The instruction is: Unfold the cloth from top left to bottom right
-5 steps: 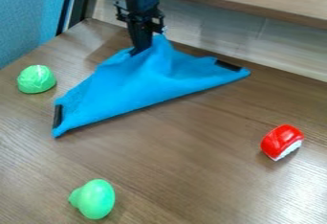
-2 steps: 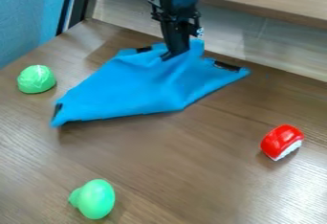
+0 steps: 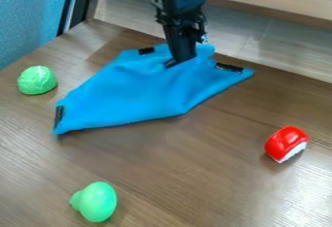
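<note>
Cloth (image 3: 133,92), blue and partly unfolded, spans the frame's upper left and centre, with the black gripper (image 3: 179,64) over its upper part, jaw opening and hold impossible to tell; spreading seems underway, next calling for a corner drawn lower right.

a bright blue, thin fabric cloth (image 3: 139,92) with black corner patches (image 3: 146,51) lies rumpled toward the back of the brown wood-grain worktop (image 3: 194,172), partly spread in a lopsided shape, its front edge bulging to a blunt point.
</note>
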Robot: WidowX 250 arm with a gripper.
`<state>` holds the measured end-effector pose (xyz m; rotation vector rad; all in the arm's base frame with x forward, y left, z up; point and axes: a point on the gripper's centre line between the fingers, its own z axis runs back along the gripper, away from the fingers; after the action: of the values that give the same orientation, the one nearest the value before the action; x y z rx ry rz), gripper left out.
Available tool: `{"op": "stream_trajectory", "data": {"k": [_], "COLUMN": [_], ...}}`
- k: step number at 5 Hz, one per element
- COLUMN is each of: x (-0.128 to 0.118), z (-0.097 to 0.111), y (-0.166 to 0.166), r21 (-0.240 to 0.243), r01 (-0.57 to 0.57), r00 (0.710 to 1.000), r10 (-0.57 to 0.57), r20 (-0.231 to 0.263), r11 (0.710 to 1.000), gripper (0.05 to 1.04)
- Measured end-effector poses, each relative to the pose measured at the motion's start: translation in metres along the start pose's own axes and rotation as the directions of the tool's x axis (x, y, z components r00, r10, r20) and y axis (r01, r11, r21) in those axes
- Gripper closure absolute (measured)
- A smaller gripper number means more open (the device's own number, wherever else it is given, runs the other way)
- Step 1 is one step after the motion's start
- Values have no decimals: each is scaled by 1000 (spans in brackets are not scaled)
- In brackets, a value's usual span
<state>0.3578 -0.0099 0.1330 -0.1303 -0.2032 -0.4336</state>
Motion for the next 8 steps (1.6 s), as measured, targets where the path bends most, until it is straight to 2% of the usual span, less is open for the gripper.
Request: {"op": "stream_trajectory", "data": {"k": [1,2,3,5,8], "x": [-14,-30,-41,-50,-59], "z": [0,-11,-16,-31,-48], "y": [-12,-24,-36,-64,-99], "r21": [-11,-34,-50,-106,-153], "r01": [27,60,92,152,220], "r00": [999,997,993,983,965], "r10": [-27,-61,-95,-162,-238], "r20": [-17,-56,-73,-89,-111], "r11": [1000,998,995,983,963], "gripper": [1034,1034,1034,1034,1034]}}
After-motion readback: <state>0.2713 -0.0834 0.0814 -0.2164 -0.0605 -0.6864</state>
